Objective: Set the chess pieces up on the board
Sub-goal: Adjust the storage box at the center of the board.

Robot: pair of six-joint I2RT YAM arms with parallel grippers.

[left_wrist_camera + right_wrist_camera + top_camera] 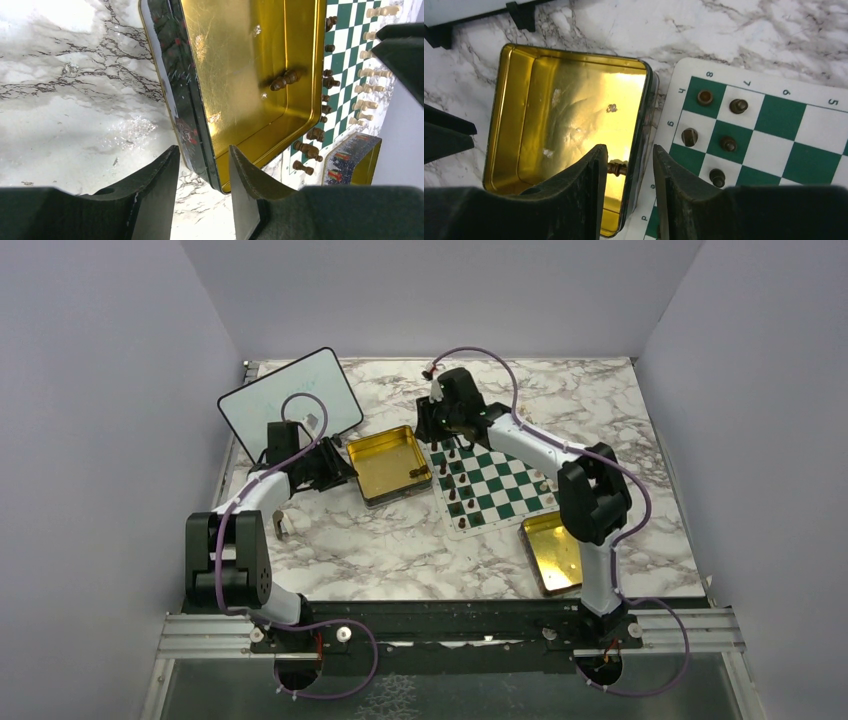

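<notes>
We count one board (500,490), one whiteboard (290,390) and two gold tins on the marble table (400,550): the left tin (385,450) and the near tin (553,555). The board lies skewed to the table's edges, with dark pieces (728,144) along its side next to the left tin and cream pieces (372,74) along the opposite side. Five dark ones stand upright on the corner squares below the right wrist; the others are too small to count. One loose dark piece (285,79) lies on its side inside the left tin, its long axis pointing across toward the wall beside the board. The right gripper (629,147) hovers by that tin's far right corner, jaws partly apart and empty. The left gripper (204,149) straddles that tin's corner; it does not pinch.
</notes>
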